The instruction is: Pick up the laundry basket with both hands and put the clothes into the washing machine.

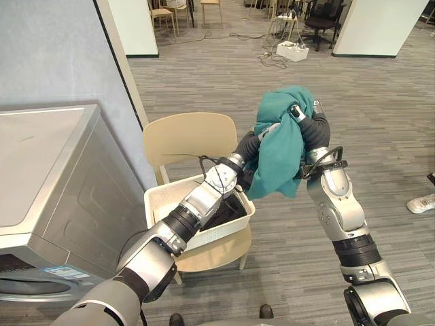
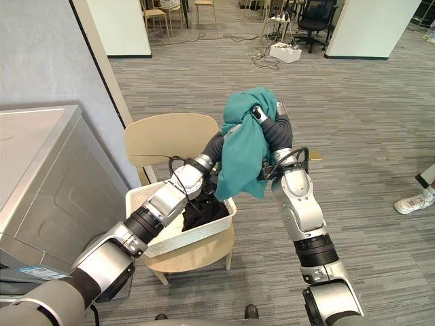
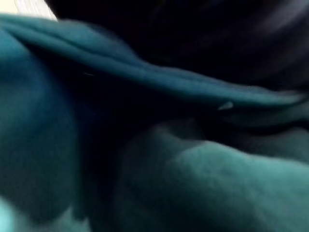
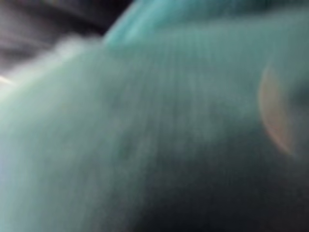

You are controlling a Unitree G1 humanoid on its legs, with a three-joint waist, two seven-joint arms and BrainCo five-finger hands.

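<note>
Above the laundry basket (image 1: 204, 234), at about 1 o'clock from it, a teal garment (image 1: 280, 159) hangs in the air from the right hand (image 1: 298, 113). That hand's fingers curl over the top of the bunched cloth and pinch it. The left hand (image 1: 249, 146) reaches in from 8 o'clock and disappears behind the cloth at mid-height. I cannot tell whether it has any hold.

The garment's long axis runs from 12 to 6 o'clock, gathered at the top and falling in loose folds. Its lower hem hangs just over the basket's far corner. It looks soft, limp and matte, and it would likely swing and trail if carried sideways.

The washing machine (image 1: 54, 176) lies at about 8 o'clock from the garment, well apart from it, on the left arm's side. The left arm is therefore the nearer one for feeding cloth in. I judge the coming move to be a regrasp in place.

The white basket sits on the seat of a tan chair (image 1: 187, 136), with dark clothes (image 1: 224, 212) inside it.
</note>
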